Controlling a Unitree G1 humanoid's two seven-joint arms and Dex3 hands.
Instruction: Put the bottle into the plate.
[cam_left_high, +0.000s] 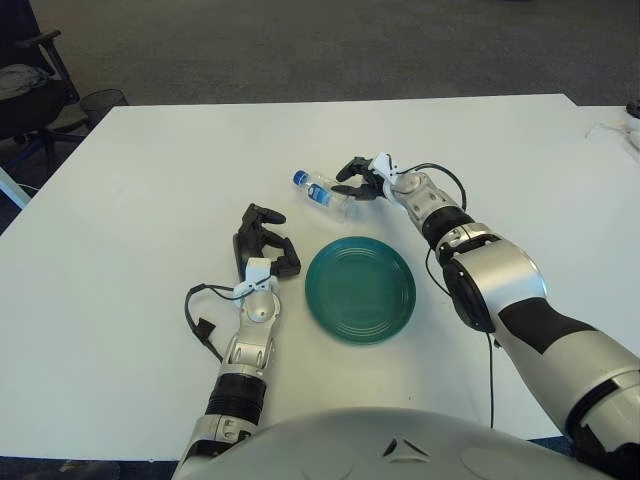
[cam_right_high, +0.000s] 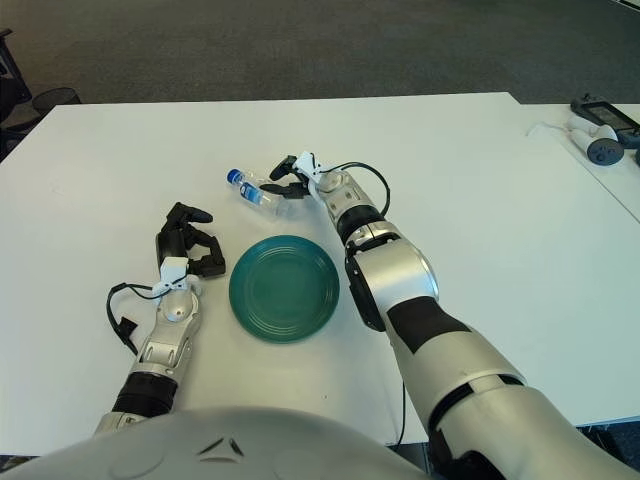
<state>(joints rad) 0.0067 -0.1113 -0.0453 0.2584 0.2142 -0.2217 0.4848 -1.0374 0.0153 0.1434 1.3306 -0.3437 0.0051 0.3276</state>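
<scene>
A green plate sits on the white worktop near the robot's body. At about eleven o'clock from the plate, the clear bottle with a blue cap lies on its side on the worktop, cap pointing toward ten o'clock. The right hand is open at the bottle's base end, its dark fingers not yet closed on the clear body, the forearm stretching back toward four o'clock. The left hand shows at nine o'clock from the plate, just beside its rim, fingers curled and holding nothing.
</scene>
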